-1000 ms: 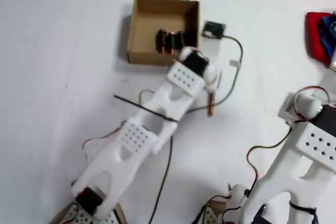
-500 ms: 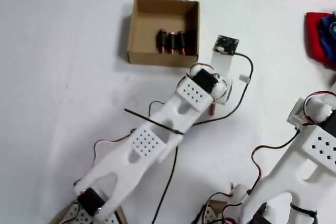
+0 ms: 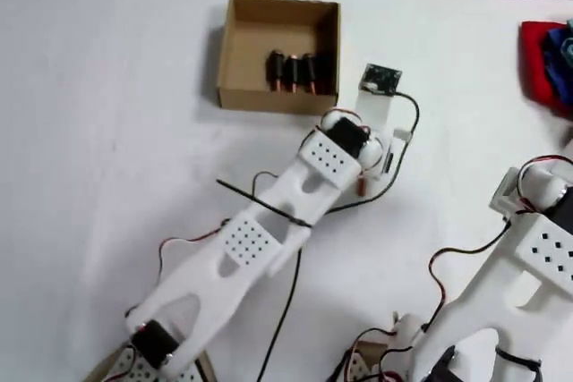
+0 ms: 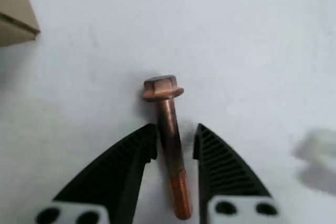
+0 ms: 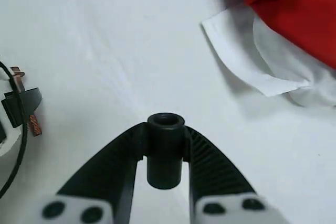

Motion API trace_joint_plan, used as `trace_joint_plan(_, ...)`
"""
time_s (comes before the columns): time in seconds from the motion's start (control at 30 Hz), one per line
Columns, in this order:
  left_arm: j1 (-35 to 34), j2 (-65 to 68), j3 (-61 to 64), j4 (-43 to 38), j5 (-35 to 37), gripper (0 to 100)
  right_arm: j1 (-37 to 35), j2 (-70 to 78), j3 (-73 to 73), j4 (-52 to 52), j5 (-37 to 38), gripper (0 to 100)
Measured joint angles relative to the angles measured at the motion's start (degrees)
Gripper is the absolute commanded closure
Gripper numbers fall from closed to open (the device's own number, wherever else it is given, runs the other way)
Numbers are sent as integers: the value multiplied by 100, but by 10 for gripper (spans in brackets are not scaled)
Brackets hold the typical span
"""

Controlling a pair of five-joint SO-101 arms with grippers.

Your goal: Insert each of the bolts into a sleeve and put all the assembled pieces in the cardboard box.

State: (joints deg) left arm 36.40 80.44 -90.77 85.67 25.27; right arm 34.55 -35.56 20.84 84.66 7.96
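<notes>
My left gripper (image 4: 176,129) is open around a copper bolt (image 4: 169,129) on the table, its fingers on either side of the shaft below the hex head. In the high view that gripper (image 3: 365,167) hangs over the table just right of the cardboard box's (image 3: 273,100) near corner, with the bolt's tip (image 3: 361,187) showing under it. Three assembled pieces (image 3: 293,72) lie side by side in the box. My right gripper (image 5: 165,135) is shut on an upright black sleeve (image 5: 165,153), its bore facing up. The right arm (image 3: 537,248) stands at the table's right side. The right wrist view shows the copper bolt (image 5: 19,77) farther off.
A red cloth (image 3: 546,55) over white fabric (image 5: 247,51) lies at the table's right edge. A corner of the box (image 4: 16,19) shows in the left wrist view. Loose cables (image 3: 403,131) loop beside the left wrist. White tabletop stretches between the two arms.
The left arm has drawn back from the box's near edge toward the right, over the bolt on the table, and its wrist has turned. The right arm shifted slightly right, then held still.
</notes>
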Motion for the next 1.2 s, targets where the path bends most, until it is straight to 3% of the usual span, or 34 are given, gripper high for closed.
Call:
trace_joint_plan(0.23,18,0,-9,167,-18,972,0,0,0,0,0,978)
trace_joint_plan(0.37,0,-9,-149,818,-97,975,0,0,0,0,0,978)
trace_joint_plan(0.47,-97,-88,-246,1424,-730,975,0,0,0,0,0,978)
trace_joint_plan(0.63,-686,-721,255,1574,-2523,975,0,0,0,0,0,978)
trace_joint_plan(0.8,-1143,-2110,2127,1574,-3376,975,0,0,0,0,0,978)
trace_joint_plan(1.03,-1776,-3851,5952,1424,-3534,973,-70,0,0,0,0,978)
trace_joint_plan(1.2,-2655,-4176,7059,703,-3587,923,-615,0,0,0,0,978)
